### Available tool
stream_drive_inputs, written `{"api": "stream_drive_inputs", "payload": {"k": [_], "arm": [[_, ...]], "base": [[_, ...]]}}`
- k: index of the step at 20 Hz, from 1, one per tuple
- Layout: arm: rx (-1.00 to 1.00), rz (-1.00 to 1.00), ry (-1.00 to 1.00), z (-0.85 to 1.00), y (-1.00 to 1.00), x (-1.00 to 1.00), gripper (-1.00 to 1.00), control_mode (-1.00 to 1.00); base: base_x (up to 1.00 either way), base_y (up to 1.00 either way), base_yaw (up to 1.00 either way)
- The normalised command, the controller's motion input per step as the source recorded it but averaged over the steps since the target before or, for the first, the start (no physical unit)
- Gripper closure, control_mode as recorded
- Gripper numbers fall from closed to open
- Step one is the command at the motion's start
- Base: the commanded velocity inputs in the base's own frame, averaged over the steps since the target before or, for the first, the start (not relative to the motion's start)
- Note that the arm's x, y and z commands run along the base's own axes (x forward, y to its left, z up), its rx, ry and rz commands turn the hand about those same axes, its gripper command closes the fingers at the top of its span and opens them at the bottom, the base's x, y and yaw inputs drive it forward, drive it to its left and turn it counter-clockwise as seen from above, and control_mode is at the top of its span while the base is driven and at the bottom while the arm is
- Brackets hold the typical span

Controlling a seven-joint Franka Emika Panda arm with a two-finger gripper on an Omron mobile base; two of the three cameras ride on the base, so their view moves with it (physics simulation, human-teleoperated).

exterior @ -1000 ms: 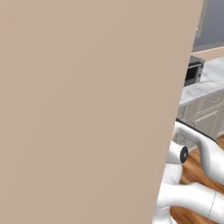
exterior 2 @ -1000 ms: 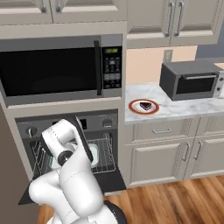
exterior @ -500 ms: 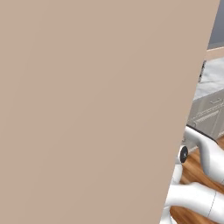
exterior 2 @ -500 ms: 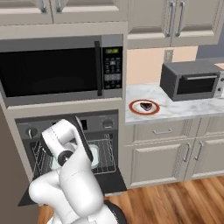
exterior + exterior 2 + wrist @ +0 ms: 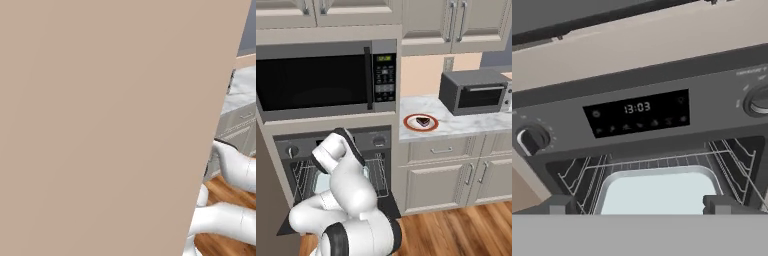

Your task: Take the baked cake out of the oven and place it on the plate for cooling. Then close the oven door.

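we see the cake (image 5: 423,121) sitting on the plate (image 5: 408,124), on the marble counter (image 5: 476,121) between the microwave (image 5: 316,80) and the toaster oven (image 5: 472,92), with bare counter around the plate's rim. the oven (image 5: 376,141) is below the microwave, its door (image 5: 387,209) dropped open and jutting out toward the floor. our arm bends in front of the cavity, so the door's front edge is mostly hidden behind it. in the hand view our gripper (image 5: 640,205) faces the oven's display (image 5: 637,114), its fingertips (image 5: 561,204) spread wide apart and holding nothing. between them lies a pale tray (image 5: 659,192) on the rack (image 5: 732,156), with open space above it up to the cavity's top edge. a knob (image 5: 532,138) sits at each end of the panel. in the left base view a tan panel (image 5: 110,125) stands close, leaving a narrow strip at the right.
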Motion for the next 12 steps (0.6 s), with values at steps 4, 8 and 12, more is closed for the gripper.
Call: {"api": "stream_drive_inputs", "payload": {"k": [4,8,12], "arm": [[-0.08,0.0,0.01,-0.55,-0.28,0.55,-1.0,-1.0],[-0.09,0.0,0.0,-0.77,-0.42,0.41,-1.0,-1.0],[-0.1,0.0,0.0,-0.85,-0.5,0.36,-1.0,-1.0]], "base": [[0.0,0.0,0.0],[0.0,0.0,0.0],[0.0,0.0,0.0]]}}
